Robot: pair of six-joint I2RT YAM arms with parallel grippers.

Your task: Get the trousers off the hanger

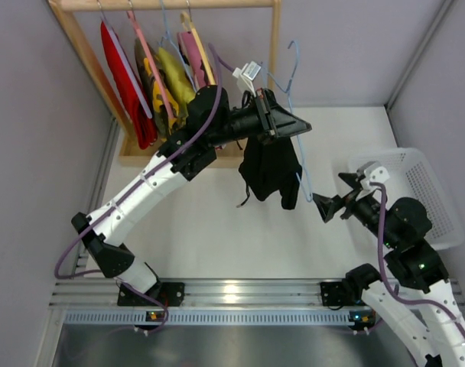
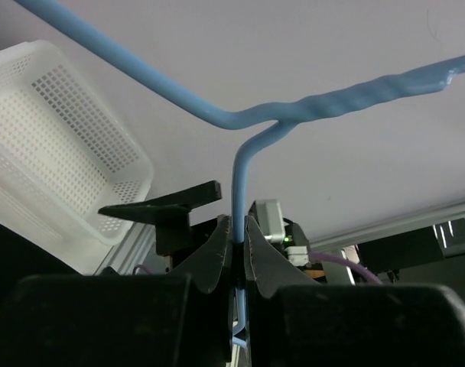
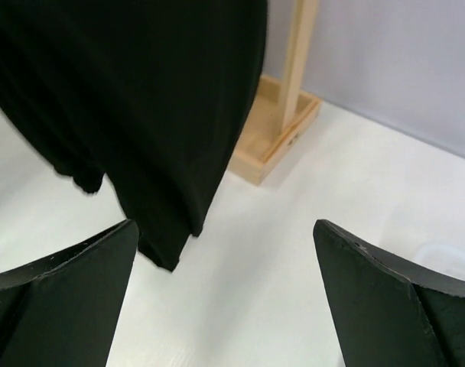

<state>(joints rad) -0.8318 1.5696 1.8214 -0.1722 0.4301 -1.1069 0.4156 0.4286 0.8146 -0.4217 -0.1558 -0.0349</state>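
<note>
The black trousers hang from a light blue wire hanger held in the air over the table's middle. My left gripper is shut on the hanger's wire below its twisted neck; the left wrist view shows the wire pinched between the two fingers, at my left gripper. My right gripper is open and empty, just right of the trousers' lower hem. In the right wrist view my right gripper faces the black cloth without touching it. A pinkish patterned garment hangs on the rack.
A wooden rack at the back left holds a red garment and yellow-green garments on hangers. Its base shows in the right wrist view. A white mesh basket stands at the right edge and also shows in the left wrist view.
</note>
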